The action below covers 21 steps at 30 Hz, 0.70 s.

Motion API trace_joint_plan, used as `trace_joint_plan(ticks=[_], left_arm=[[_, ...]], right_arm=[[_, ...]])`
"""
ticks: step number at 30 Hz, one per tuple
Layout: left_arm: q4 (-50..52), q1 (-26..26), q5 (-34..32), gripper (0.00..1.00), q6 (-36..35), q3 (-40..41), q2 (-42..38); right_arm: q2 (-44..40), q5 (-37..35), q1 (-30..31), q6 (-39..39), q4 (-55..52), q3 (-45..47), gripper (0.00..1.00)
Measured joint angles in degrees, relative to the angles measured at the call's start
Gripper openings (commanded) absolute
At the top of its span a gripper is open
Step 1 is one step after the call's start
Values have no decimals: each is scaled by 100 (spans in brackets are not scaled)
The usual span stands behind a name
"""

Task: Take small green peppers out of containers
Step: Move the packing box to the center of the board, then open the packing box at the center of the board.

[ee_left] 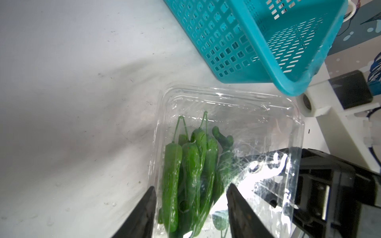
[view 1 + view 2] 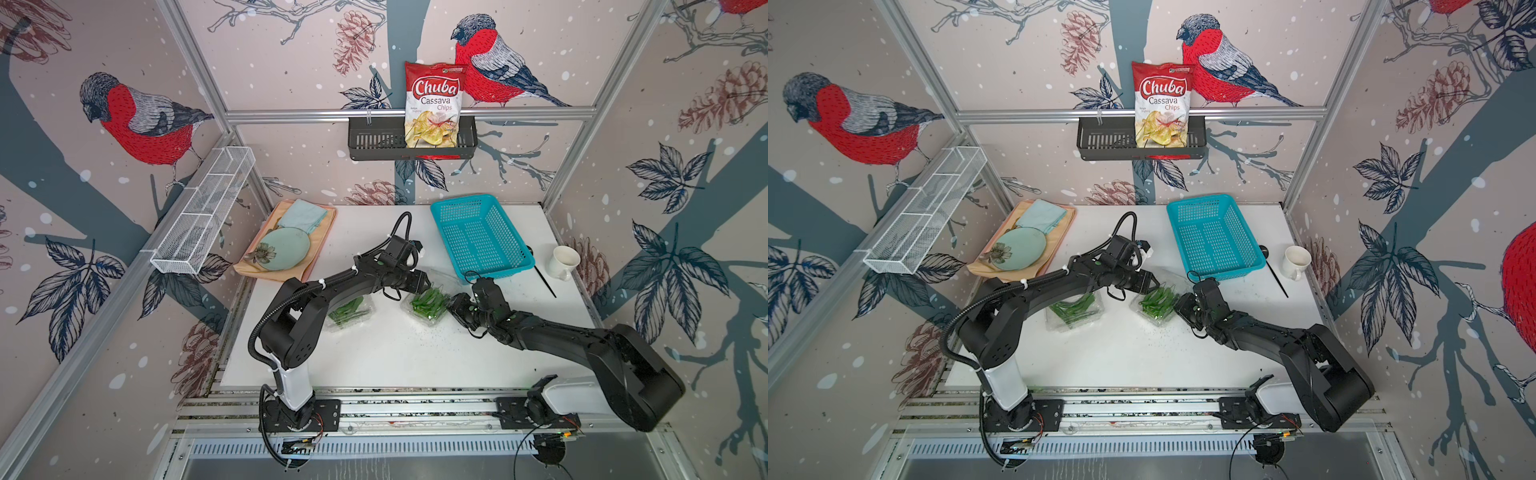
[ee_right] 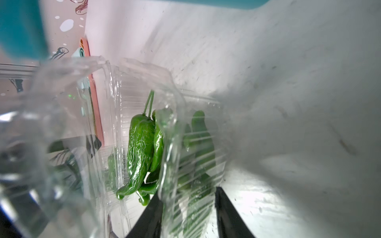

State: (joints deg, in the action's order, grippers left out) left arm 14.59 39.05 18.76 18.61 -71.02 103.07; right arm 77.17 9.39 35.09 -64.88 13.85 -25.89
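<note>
Your left claw [image 1: 191, 186] holds its two black wedge fingers apart, straddling a corner of the open clamshell [image 1: 226, 96], one finger outside the wall and one over the inside; you cannot tell whether it pinches anything. Your right claw [image 3: 188, 191] straddles a ribbed wall of the same box with its jaws also parted, and its grip is just as unclear. Inside that box lie the small green peppers [image 1: 190, 164], glossy, wrinkled and gently curved with thin stems, bunched lengthwise in the thin, clear, round-cornered plastic. In both top views the box sits mid-table, its lid open toward the turquoise basket [image 2: 461, 200], with a claw at either side. A second clamshell [image 2: 351, 313], also holding peppers, sits to the left, and the left forearm crosses over part of it. Fine dark specks [image 2: 436, 332] dot the white table [image 2: 374, 361] beside the open box. The perforated basket stands just behind the box, and to its right are a white mug [image 2: 563, 262] and a thin black utensil [image 2: 545, 283]. At the far left a pale green plate [image 2: 286, 249] with a flower print lies on a peach mat [image 2: 320, 241], next to a folded light-blue cloth [image 2: 303, 216]. A Chuba Cassava Chips bag [image 2: 434, 104] stands in a black slotted rack [image 2: 374, 141] on the back wall, and a white wire-mesh shelf [image 2: 203, 212] hangs on the left wall. Only the wrist views show the peppers' wrinkles and the box's ribbing. Only the top views show the second box.
</note>
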Motion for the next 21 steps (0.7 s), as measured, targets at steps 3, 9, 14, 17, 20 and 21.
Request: trace_joint_plan(ticks=[3, 9, 14, 17, 20, 21], left_arm=[[20, 184, -492, 67, -68, 7, -94], [317, 557, -1692, 92, -249, 114, -299], [743, 688, -2638, 99, -142, -68, -455], [999, 789, -2981, 99, -44, -136, -671], [1202, 935, -3136, 99, 79, -197, -949], [1274, 1012, -3195, 99, 125, -216, -1047]], right_arm=[[-85, -57, 7, -2, -245, -4, 32], [-26, -85, 0, -127, -372, 50, 23], [42, -61, 39, -149, -422, -39, 13], [42, -59, 50, -201, -538, -92, 10], [33, -59, 50, -254, -662, -144, 10], [24, -59, 52, -256, -706, -160, 9]])
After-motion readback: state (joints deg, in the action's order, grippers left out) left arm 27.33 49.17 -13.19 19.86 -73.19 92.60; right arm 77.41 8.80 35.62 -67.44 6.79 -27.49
